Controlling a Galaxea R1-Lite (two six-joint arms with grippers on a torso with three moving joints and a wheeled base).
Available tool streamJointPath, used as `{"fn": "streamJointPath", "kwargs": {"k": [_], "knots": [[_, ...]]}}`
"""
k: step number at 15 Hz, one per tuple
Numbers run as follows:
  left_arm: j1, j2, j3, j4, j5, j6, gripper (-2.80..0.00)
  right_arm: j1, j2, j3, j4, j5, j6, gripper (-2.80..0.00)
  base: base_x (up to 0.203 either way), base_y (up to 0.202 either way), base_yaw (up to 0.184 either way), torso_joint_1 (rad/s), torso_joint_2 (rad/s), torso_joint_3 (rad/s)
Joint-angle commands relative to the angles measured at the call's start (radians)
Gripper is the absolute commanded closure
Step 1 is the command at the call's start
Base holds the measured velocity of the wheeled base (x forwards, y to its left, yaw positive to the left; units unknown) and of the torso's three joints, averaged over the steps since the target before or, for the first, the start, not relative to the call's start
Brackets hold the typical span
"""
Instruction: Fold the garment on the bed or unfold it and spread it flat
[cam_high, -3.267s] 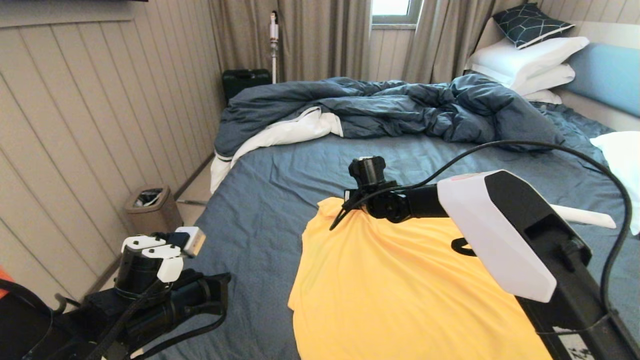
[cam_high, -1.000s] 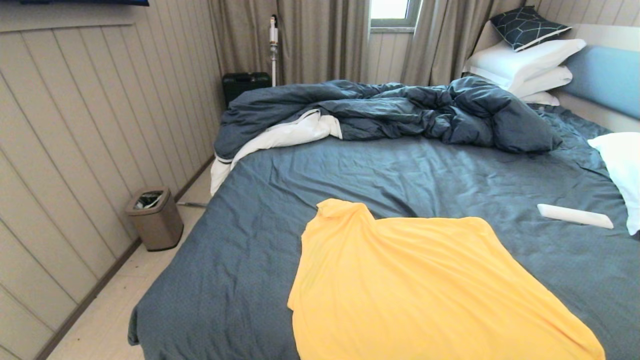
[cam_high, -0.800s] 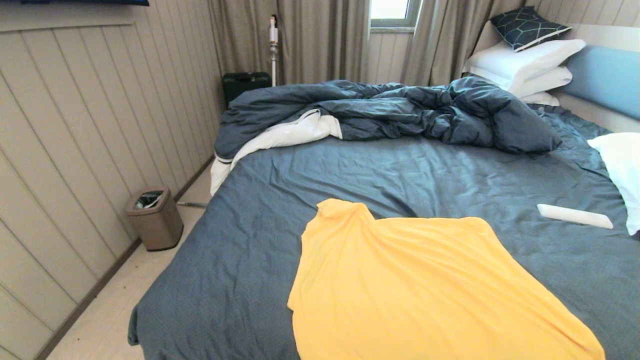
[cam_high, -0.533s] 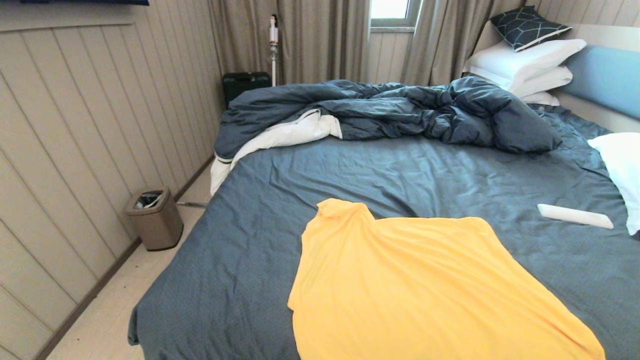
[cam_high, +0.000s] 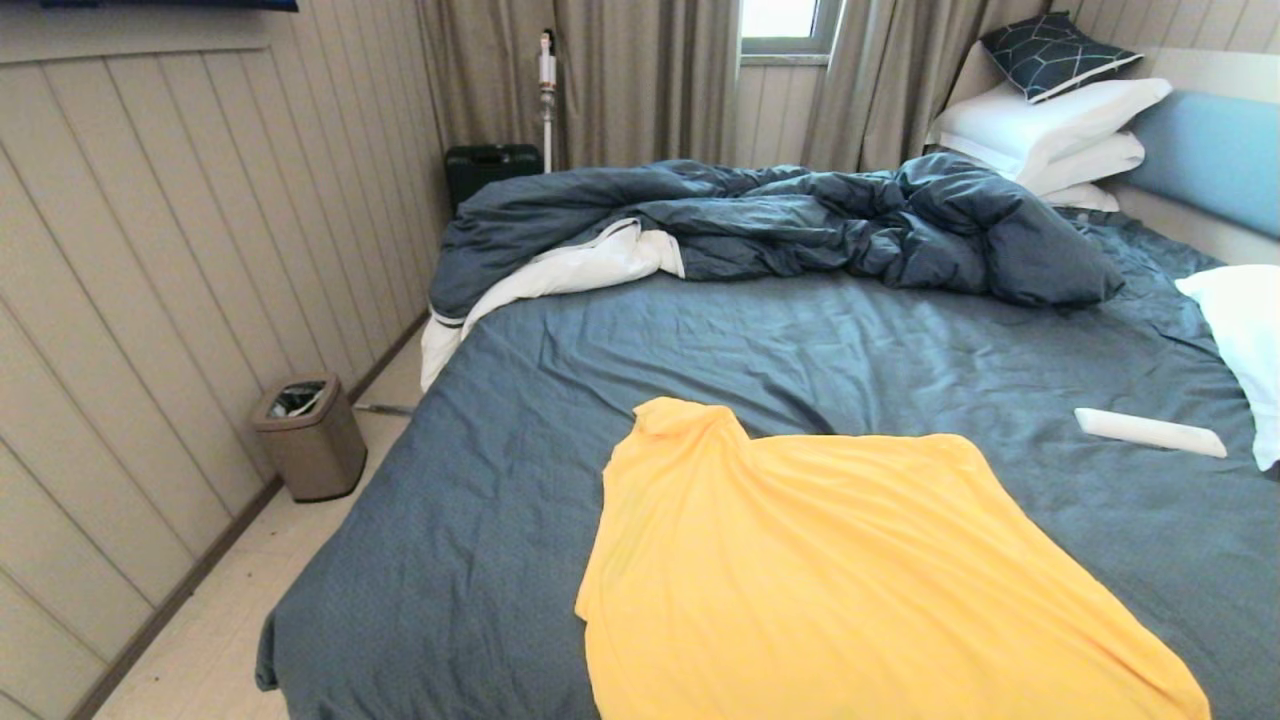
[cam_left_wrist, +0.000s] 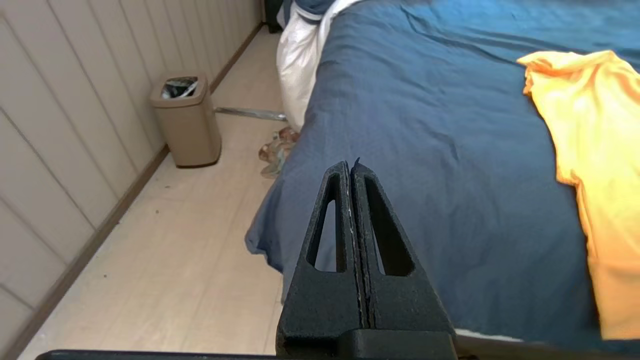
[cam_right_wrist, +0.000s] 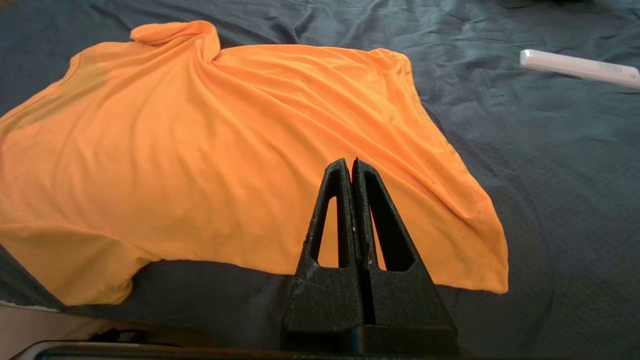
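The yellow T-shirt lies spread on the near part of the bed, with one bunched corner pointing toward the far side. It also shows in the right wrist view and at the edge of the left wrist view. Neither arm appears in the head view. My left gripper is shut and empty, held back over the bed's near left corner. My right gripper is shut and empty, held back at the near edge, above the shirt's hem.
A rumpled dark blue duvet lies across the far half of the bed. White pillows lean at the blue headboard. A white remote-like bar lies right of the shirt. A bin stands on the floor at left.
Both arms, over the bed 3.3 s ago with the right gripper at the shirt's far corner, have pulled back out of the head view. Nothing has moved in the last second.
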Motion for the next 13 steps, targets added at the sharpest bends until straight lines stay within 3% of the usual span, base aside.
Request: {"fn": "streamJointPath", "kwargs": {"k": [1,13], "knots": [[0.0,0.002,0.001,0.0,0.001,-0.003,0.0,-0.001,0.003,0.002,-0.001,-0.001,0.0,0.0,0.0,0.0,0.0,0.0,0.0,0.0],[0.0,0.002,0.0,0.005,-0.001,-0.002,0.0,-0.001,0.003,0.0,-0.004,-0.002,-0.003,0.0,0.0,0.0,0.0,0.0,0.0,0.0]]}}
